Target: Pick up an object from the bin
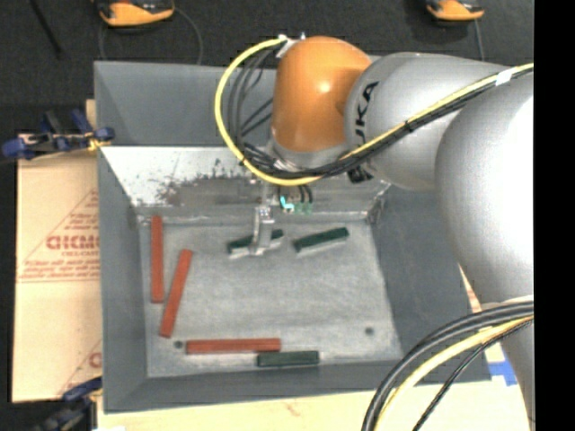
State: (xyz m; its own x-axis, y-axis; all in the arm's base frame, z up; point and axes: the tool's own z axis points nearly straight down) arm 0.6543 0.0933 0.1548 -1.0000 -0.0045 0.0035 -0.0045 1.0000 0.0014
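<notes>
My gripper [263, 237] reaches down at the back middle of the bin floor, under the orange wrist cover. It stands right on a short dark green stick [241, 243], which lies almost level and pokes out to the gripper's left. A second dark green stick [321, 239] lies just to the right of the gripper, slightly tilted and apart from it.
Two red-brown sticks [157, 259] [176, 293] lie along the left side of the floor. Near the front wall lie a long red-brown stick [233, 346] and, beside it, a dark green stick [287, 359]. The back wall rises close behind the gripper.
</notes>
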